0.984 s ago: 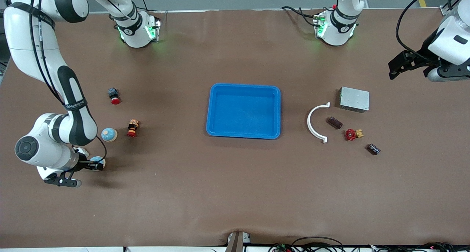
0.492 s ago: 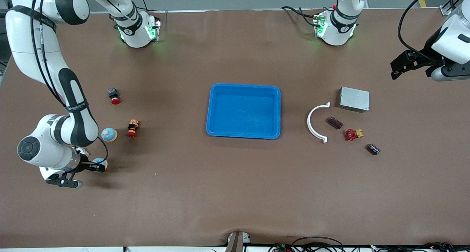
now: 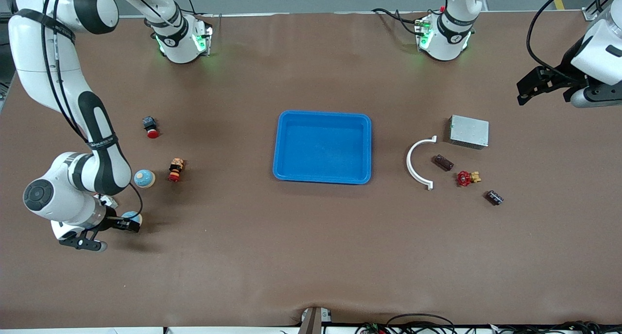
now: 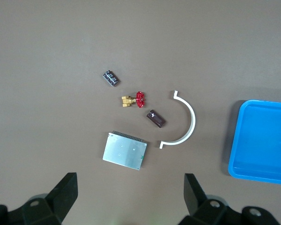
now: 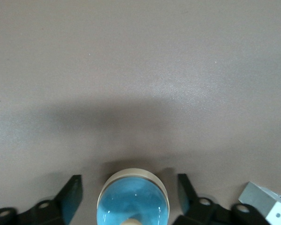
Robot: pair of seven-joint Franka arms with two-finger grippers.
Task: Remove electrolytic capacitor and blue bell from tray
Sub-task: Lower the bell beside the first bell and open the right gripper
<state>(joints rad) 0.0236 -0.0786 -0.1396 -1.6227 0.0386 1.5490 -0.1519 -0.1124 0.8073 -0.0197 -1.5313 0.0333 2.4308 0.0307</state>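
**Straddling the bell with parted fingers while the capacitor lies apart**

Reading the front view as a clock face centred on the blue tray (image 3: 322,117), the right end effector (image 3: 127,223) sits low at the tabletop (image 3: 311,256) at about eight o'clock, toward the right arm's end. Its fingers (image 5: 72,192) are spread wide. The blue bell (image 3: 132,217) stands between them, and the right wrist view shows a strip of tabletop between the bell (image 5: 132,199) and each finger. Nothing is gripped.

A second bell (image 3: 144,178), blue with a tan rim, sits at about one o'clock from the first, near it but not touching. A small red-and-orange figure (image 3: 175,170) stands just beside that second bell on the tray's side. A red push button (image 3: 151,127) lies at twelve o'clock from the second bell.

The capacitor (image 3: 494,197), a short dark cylinder, lies on its side at about four o'clock from the tray, toward the left arm's end. At ten o'clock from it is a red-handled valve (image 3: 466,178). Farther along the same line are a brown oblong part (image 3: 443,162) and a white curved bracket (image 3: 419,163). A grey metal box (image 3: 469,131) lies at twelve o'clock from the valve.

The left arm waits. Its end effector (image 3: 527,88) hangs over bare tabletop at about two o'clock from the grey box, with its fingers (image 4: 68,187) wide apart and empty. It is well apart from the capacitor (image 4: 111,78), which lies in the open with nothing touching it.
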